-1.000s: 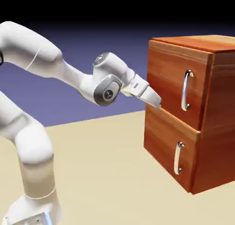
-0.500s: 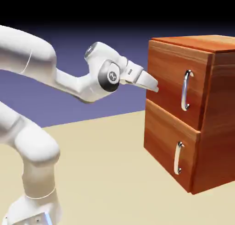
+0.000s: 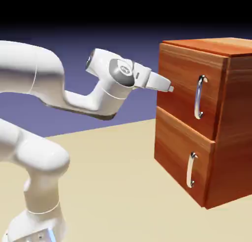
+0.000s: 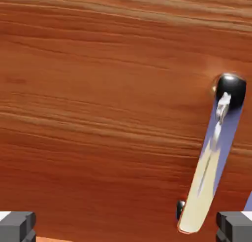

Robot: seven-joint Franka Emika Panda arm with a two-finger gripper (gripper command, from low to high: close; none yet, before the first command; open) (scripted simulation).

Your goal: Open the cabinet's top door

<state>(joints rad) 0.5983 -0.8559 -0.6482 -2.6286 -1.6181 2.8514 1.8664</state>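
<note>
Exterior view: bench point(image 3: 113, 187) pale tan, plain, running back to a straight far edge; behind it a blue-violet backdrop point(image 3: 133, 53) that darkens to black toward the top. Cabinet point(image 3: 236, 108) stands on the bench at the exterior view's right, boxy, reddish-brown wood grain, two front panels one above the other. Top door point(image 3: 184, 73) is the upper panel, shut, with a vertical curved silver handle point(image 3: 198, 97) near its edge on the exterior view's right. Lower panel point(image 3: 179, 147) also shut, with a similar silver handle point(image 3: 190, 170). Contents of the cabinet hidden behind the closed fronts. White arm point(image 3: 32, 66) enters from the exterior view's left, bends at the wrist, and points toward the top door; end effector point(image 3: 171, 88) is level with the upper panel, to the exterior view's left of its handle. Contact with the panel cannot be judged from this angle. Hand view: reddish wood grain of the top door fills most of the frame, grain lines running roughly across. Its handle lies toward the right side, tilted, upper mount dark and glossy, bar reflecting violet and cream. Two grey fingertips point(image 4: 17, 227) show at the bottom edge, spread wide apart, nothing gripped; the handle's lower end lies just above the gap, nearer the right-hand tip. Small strip of violet at the right edge.
</note>
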